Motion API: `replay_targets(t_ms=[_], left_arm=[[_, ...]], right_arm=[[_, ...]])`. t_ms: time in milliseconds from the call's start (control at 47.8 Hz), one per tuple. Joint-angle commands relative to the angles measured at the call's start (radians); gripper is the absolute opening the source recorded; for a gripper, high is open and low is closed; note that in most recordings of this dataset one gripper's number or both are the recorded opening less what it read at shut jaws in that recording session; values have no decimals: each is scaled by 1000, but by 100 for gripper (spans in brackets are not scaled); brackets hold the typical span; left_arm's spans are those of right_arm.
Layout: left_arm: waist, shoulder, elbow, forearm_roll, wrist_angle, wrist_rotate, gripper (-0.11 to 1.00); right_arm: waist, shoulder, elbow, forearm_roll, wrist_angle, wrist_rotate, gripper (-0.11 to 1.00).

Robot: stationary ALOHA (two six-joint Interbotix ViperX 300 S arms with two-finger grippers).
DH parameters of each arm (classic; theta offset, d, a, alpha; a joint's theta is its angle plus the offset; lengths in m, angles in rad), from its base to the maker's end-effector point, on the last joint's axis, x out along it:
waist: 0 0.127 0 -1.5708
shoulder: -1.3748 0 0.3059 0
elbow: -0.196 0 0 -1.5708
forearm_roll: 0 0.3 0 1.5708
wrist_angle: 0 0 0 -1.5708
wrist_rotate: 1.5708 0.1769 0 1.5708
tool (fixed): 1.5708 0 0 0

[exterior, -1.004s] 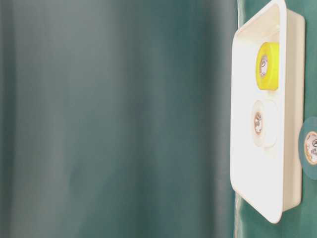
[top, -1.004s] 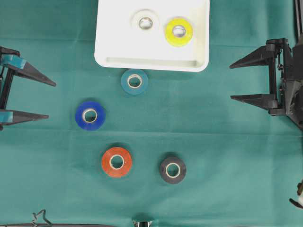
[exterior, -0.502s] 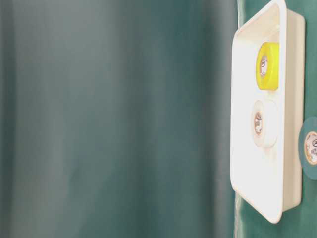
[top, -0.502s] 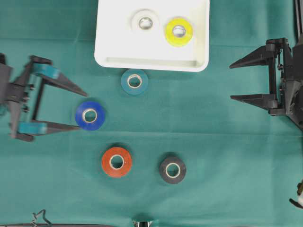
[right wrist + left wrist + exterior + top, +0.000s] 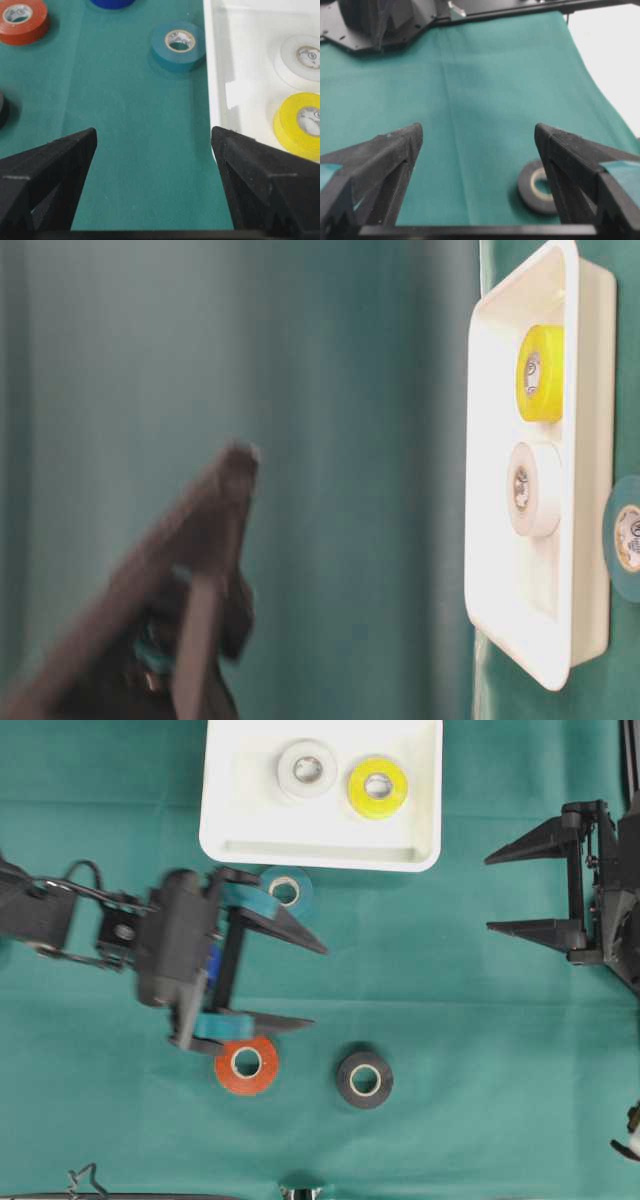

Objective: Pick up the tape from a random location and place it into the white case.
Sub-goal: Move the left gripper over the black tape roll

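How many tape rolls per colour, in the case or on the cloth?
white tape: 1, in the white case
yellow tape: 1, in the case
teal tape: 1
blue tape: 1
orange tape: 1
black tape: 1
Total: 6

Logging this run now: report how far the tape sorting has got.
Done: the white roll and yellow roll lie in the white case. In hand: nothing; the left gripper is open above the cloth, the right gripper open and empty. Left: teal, blue, red and black rolls.
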Motion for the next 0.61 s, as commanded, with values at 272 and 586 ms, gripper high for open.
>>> replay_targets(t_ms=[272, 586], left_arm=[[-46, 140, -244, 2, 77, 35, 96], [-57, 204, -333, 0, 141, 34, 96]], right_arm=[[-2, 2, -37, -3, -6, -8, 87], [-2, 3, -43, -6, -5, -8, 87]])
